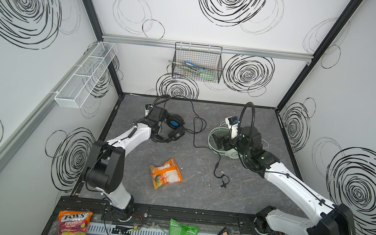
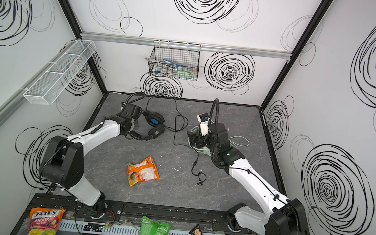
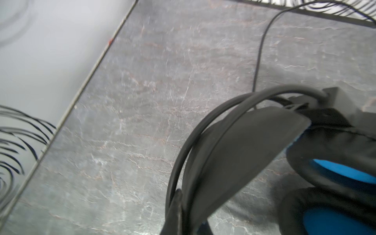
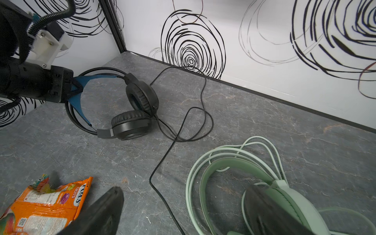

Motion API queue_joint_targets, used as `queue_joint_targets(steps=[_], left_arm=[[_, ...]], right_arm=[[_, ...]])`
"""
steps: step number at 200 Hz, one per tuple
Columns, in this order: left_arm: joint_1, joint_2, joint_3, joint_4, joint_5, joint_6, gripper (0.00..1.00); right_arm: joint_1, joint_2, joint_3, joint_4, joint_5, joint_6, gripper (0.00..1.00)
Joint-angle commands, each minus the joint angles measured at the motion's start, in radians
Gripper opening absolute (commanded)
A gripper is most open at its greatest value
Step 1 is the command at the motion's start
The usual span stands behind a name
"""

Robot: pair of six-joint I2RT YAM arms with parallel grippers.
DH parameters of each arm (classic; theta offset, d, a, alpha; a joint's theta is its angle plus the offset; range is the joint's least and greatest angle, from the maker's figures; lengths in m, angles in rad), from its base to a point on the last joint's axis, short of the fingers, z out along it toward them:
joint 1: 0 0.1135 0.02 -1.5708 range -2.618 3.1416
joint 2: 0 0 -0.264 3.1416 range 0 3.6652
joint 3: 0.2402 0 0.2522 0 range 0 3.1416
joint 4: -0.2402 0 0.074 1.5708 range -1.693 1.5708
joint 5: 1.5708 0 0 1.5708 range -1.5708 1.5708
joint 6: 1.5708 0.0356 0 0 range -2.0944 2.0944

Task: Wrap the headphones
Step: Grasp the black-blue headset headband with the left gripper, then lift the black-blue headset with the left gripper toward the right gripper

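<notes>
Black headset (image 4: 130, 124) clamped at headband in left hand (image 4: 70, 89) | right hand (image 4: 183, 191) spread wide over mint headset (image 4: 234, 164)

Both arms (image 1: 294, 184) wear glossy white shells (image 1: 130, 138) between boxy black joint housings (image 1: 108, 164). Ribbed black conduit (image 4: 55, 14) arches over each wrist. The right gripper (image 4: 183, 189) has matte black fingers (image 4: 101, 211).

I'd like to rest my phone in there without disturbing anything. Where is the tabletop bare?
Bare: the front strip of the table between the orange bag and the front rail, and the patch left of that bag beside the left arm. Crowded: the back, where the black headphones, their black cable and the mint-green headphones lie.
</notes>
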Motion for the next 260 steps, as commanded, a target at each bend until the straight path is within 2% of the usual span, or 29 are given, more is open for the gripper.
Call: queue_joint_targets(steps=[1,23,74,126,157,193,229,260], left_arm=[[-0.040,-0.065,0.068,0.019,-0.058,0.101,0.00],[-0.073,-0.096,0.108,0.009,-0.079,0.162,0.00],[-0.160,-0.194,0.175,0.012,-0.054,0.322,0.00],[-0.312,-0.311,0.211,0.060,-0.054,0.509,0.00],[-0.402,-0.318,0.265,0.034,-0.070,0.611,0.00],[-0.484,-0.309,0.338,0.003,-0.024,0.719,0.00],[-0.590,-0.314,0.347,0.076,-0.084,0.908,0.00],[-0.654,-0.296,0.341,0.161,-0.192,1.087,0.00]], right_arm=[[-0.005,-0.040,0.023,-0.012,-0.011,0.019,0.97],[-0.005,-0.056,0.023,-0.014,-0.026,0.033,0.97],[-0.005,-0.153,-0.028,0.056,-0.107,0.057,0.97],[-0.015,-0.228,-0.040,0.076,-0.178,0.034,0.97],[-0.026,-0.292,-0.053,0.126,-0.248,0.032,0.97],[-0.026,-0.371,-0.093,0.188,-0.327,0.013,0.97],[-0.025,-0.442,-0.139,0.208,-0.339,-0.002,0.97],[-0.026,-0.491,-0.178,0.245,-0.356,-0.013,0.97]])
